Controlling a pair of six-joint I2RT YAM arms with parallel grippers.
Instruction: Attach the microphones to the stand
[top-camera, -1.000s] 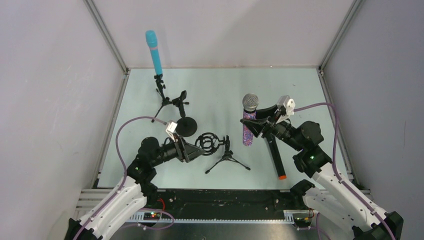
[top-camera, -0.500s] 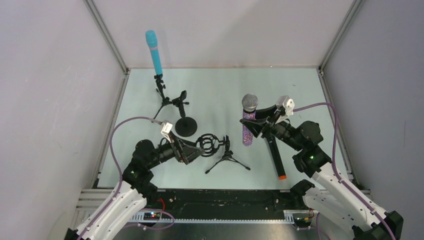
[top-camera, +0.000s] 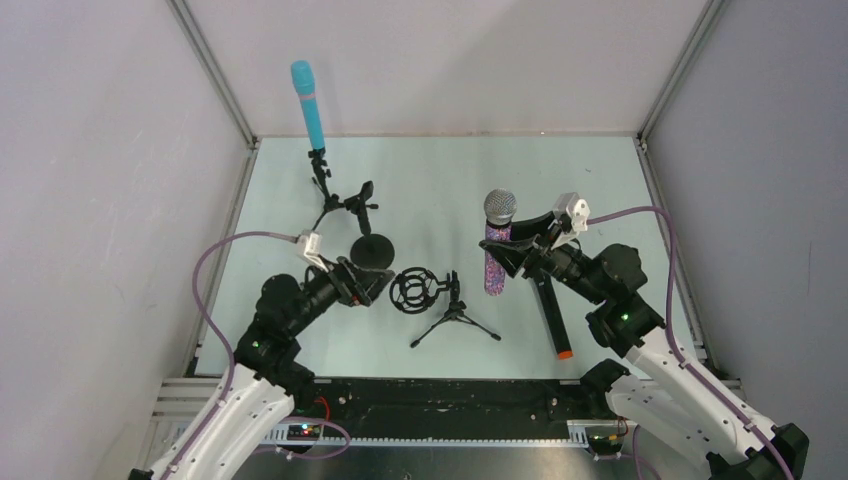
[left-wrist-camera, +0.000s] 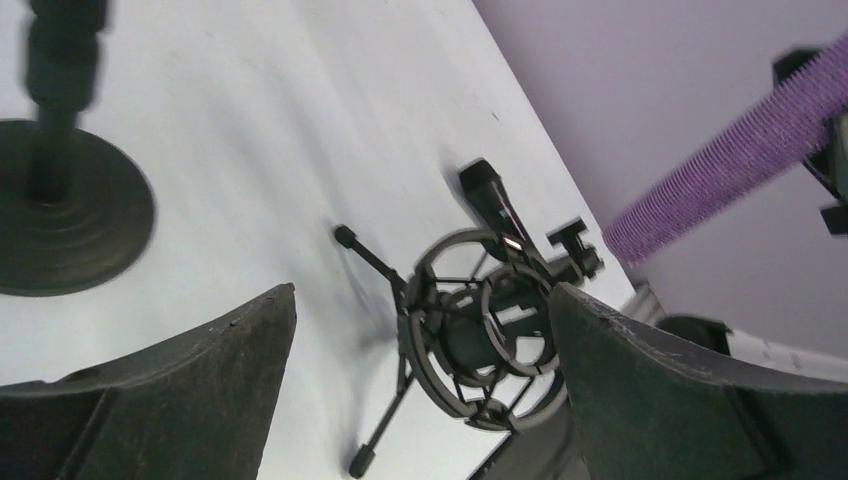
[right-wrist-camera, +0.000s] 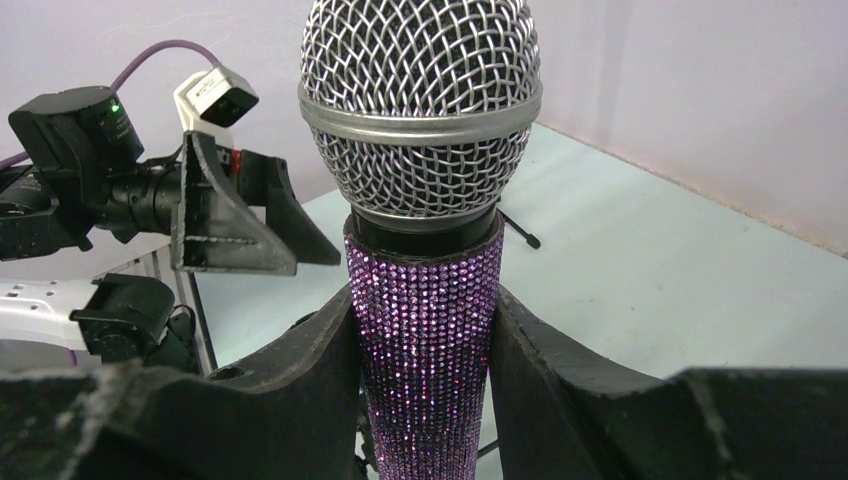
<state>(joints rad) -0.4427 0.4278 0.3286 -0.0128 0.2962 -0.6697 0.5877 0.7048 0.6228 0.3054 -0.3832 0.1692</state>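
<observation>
My right gripper is shut on the purple glitter microphone, held upright, mesh head up; the right wrist view shows both fingers pressed on its body. The black microphone with the orange end lies on the table under the right arm. The light blue microphone stands in a small tripod stand at the back left. A tripod stand with a round shock-mount ring stands mid-table. My left gripper is open and empty, just left of the ring.
A round-base black stand with an empty clip stands behind the left gripper; its base shows in the left wrist view. Grey walls close in the table on three sides. The metal frame edge runs along the front.
My left gripper has drawn back to the left and slightly away from the shock-mount ring. The right gripper and the purple microphone have barely moved.
</observation>
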